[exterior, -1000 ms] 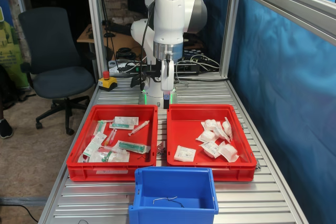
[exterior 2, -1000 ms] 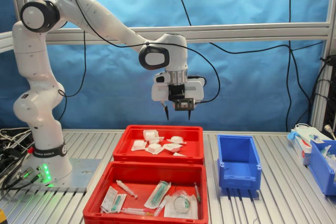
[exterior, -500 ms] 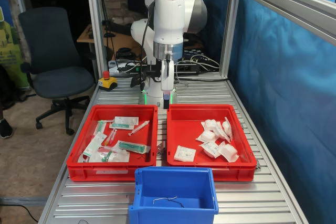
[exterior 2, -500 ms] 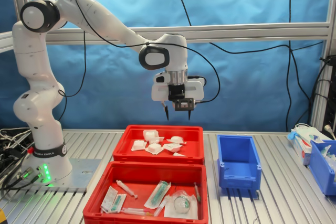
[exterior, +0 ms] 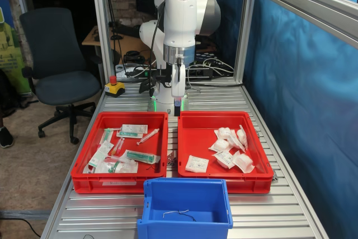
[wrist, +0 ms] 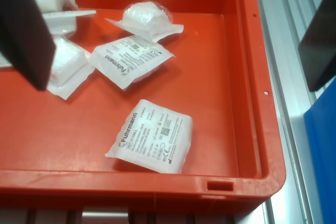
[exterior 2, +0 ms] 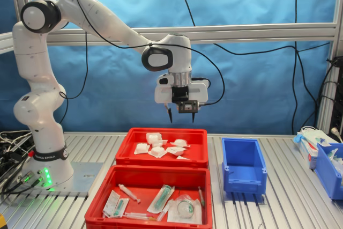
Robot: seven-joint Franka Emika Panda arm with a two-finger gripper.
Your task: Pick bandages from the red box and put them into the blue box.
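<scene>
The gripper hangs high above the red box, fingers apart and empty. Bandages lie inside; the blue box stands beside it.

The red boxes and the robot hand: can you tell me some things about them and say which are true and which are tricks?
1. The gripper hangs in the air above the red box with the bandages. True.
2. The gripper is holding a bandage. False: it is open and empty.
3. The blue box is full of bandages. False: no bandages are in it; only a thin bent wire lies on its floor.
4. The other red box holds syringes and flat packs. True.
5. One bandage lies apart from the pile, nearer the blue box. True.
</scene>
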